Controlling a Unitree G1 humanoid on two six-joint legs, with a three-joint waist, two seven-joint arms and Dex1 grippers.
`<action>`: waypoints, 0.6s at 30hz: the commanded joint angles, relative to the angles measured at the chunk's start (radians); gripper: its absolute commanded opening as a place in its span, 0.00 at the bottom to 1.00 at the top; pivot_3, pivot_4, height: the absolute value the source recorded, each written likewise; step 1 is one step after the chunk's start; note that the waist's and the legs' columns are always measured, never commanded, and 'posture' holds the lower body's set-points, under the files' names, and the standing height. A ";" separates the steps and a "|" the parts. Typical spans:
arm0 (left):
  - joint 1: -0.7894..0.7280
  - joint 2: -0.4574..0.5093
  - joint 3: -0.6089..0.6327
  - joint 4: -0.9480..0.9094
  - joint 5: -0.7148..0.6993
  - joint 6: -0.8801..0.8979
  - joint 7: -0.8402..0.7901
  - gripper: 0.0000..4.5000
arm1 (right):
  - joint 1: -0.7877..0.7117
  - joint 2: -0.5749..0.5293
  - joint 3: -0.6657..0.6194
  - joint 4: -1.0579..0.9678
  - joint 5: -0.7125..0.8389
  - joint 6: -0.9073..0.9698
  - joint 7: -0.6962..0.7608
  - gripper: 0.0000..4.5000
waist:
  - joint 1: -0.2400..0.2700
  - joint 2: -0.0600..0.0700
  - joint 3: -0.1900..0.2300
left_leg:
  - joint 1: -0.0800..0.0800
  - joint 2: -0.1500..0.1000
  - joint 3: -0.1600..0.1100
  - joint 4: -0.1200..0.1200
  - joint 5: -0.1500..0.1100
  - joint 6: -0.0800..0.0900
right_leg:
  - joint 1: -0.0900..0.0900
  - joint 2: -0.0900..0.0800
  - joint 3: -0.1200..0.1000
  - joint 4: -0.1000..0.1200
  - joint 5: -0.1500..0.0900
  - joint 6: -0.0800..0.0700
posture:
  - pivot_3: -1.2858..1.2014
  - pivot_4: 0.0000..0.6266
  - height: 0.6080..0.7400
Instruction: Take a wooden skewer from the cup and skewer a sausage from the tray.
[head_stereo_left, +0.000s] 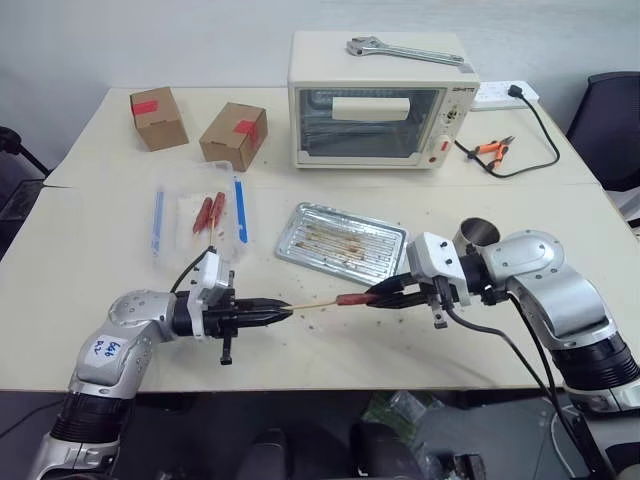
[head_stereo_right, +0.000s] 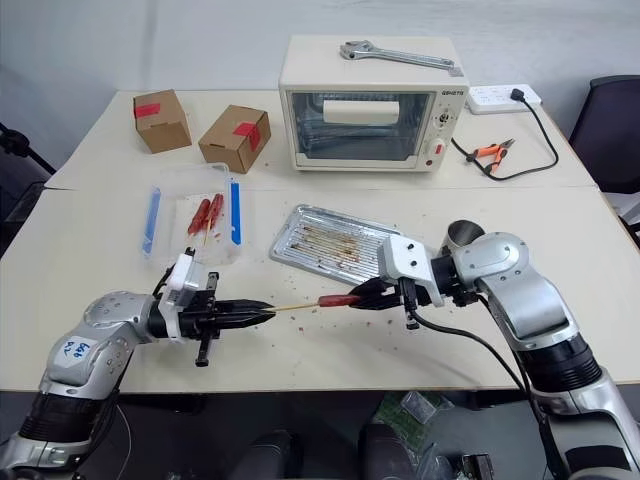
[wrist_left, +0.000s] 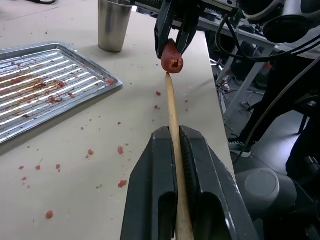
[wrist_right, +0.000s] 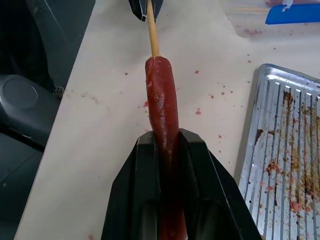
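Left gripper (head_stereo_left: 283, 312) clamped on the skewer (head_stereo_left: 312, 306), held level and pointing right toward the other arm. Right gripper (head_stereo_left: 372, 296) clamped on the sausage (head_stereo_left: 355, 298), free end aimed left at the skewer tip. Tip just at the sausage's end face, seen in the left wrist view touching or barely entering below the centre of the cut end; depth of entry not clear. Both held above the table (head_stereo_left: 90, 260), in front of the tray (head_stereo_left: 340, 241), which lies bare of sausages, smeared with crumbs. Cup (head_stereo_left: 478, 234) behind the right arm, near the tray's right end. Red crumbs scattered on the table under the meeting point.

Step in hand: piercing, with pick-ups of skewer and sausage done. Next move likely calls for pushing the two together along one straight line, keeping the stick on the sausage's long axis. Risk, as judged: tip sitting off centre, so breaking out through the side, or the thin stick bowing under the push.
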 joint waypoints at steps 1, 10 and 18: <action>-0.001 0.019 0.021 -0.036 -0.012 -0.010 -0.017 0.00 | -0.003 -0.021 -0.008 -0.009 0.009 -0.012 0.010 0.05 | 0.000 0.000 0.000 | 0.000 0.000 0.000 0.000 0.000 0.000 | 0.000 0.000 0.000 0.000 0.000 0.000 | 0.52 0.24 1.00; 0.003 0.033 0.028 -0.036 -0.017 -0.006 -0.025 0.00 | 0.006 -0.042 -0.017 0.046 -0.001 -0.056 0.020 0.05 | 0.000 0.000 0.000 | 0.000 0.000 0.000 0.000 0.000 0.000 | 0.000 0.000 0.000 0.000 0.000 0.000 | 0.52 0.24 1.00; 0.003 0.027 0.019 -0.036 -0.010 -0.008 -0.021 0.00 | -0.008 -0.023 0.001 0.042 0.000 -0.054 0.011 0.05 | 0.000 0.000 0.000 | 0.000 0.000 0.000 0.000 0.000 0.000 | 0.000 0.000 0.000 0.000 0.000 0.000 | 0.52 0.24 1.00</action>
